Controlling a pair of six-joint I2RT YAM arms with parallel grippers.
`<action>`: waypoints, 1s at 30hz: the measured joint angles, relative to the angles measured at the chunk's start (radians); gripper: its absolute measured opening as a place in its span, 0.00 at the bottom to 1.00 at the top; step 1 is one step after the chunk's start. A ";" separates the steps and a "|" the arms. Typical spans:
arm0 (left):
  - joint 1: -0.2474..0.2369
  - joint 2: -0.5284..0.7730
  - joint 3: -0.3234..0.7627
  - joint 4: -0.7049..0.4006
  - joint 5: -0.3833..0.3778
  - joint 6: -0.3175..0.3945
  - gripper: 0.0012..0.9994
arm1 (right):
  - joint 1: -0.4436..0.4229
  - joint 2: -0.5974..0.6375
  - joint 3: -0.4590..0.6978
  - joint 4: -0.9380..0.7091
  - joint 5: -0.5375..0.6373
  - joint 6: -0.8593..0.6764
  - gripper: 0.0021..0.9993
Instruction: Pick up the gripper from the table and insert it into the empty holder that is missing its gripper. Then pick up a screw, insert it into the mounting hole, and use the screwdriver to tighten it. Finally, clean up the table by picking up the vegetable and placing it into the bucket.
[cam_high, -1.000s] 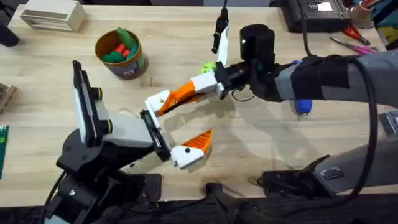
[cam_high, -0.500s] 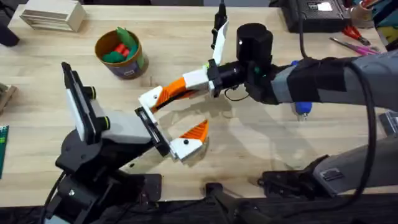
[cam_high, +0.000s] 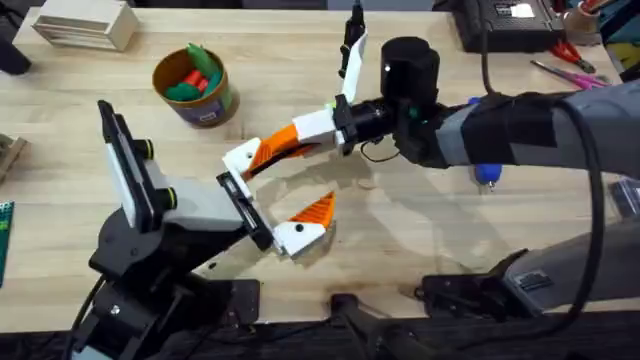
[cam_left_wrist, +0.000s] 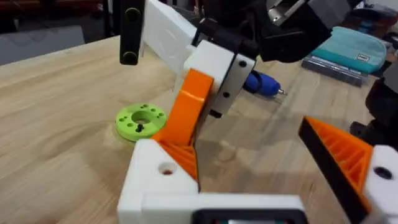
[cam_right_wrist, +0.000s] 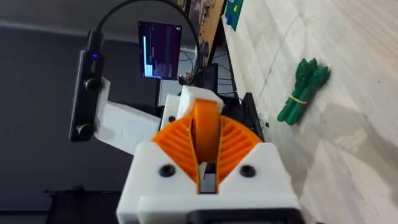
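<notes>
1. Left gripper, nearest the bench edge. Jaws spread wide, probably so the bare side stays reachable. One finger carries its orange ribbed pad. The other is the holder, a white base with an open mounting hole on its face, seen in the left wrist view.

2. The gripper, an orange wedge. It is off the bench, its lower end meeting the holder at a slant. It looks partly entered rather than seated, though I cannot tell how deep. It seems to be held by its upper end so the lower end is free to slide in.

3. Right gripper, reaching across from the right. Jaws clamped narrow on the orange wedge, ribbed pads either side of it.

4. Green ring, flat on the bench just behind the joint; no part in this step.

5. The screwdriver, blue handle, lying under the right arm, unused.

6. The vegetable, a green bundle lying loose on the bench, not yet binned.

7. The bucket, farther back on the left, upright, toy produce inside.

8. Wooden box, far corner.
</notes>
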 joint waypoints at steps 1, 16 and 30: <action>0.000 0.000 0.000 0.000 -0.002 0.002 0.99 | 0.001 0.000 0.000 0.008 0.001 0.000 0.13; -0.006 -0.003 0.000 0.007 0.044 0.018 0.99 | 0.000 0.000 0.000 0.027 -0.001 -0.005 0.33; -0.023 -0.003 0.000 0.002 0.112 0.030 0.99 | -0.026 0.000 0.000 0.027 -0.017 -0.005 0.71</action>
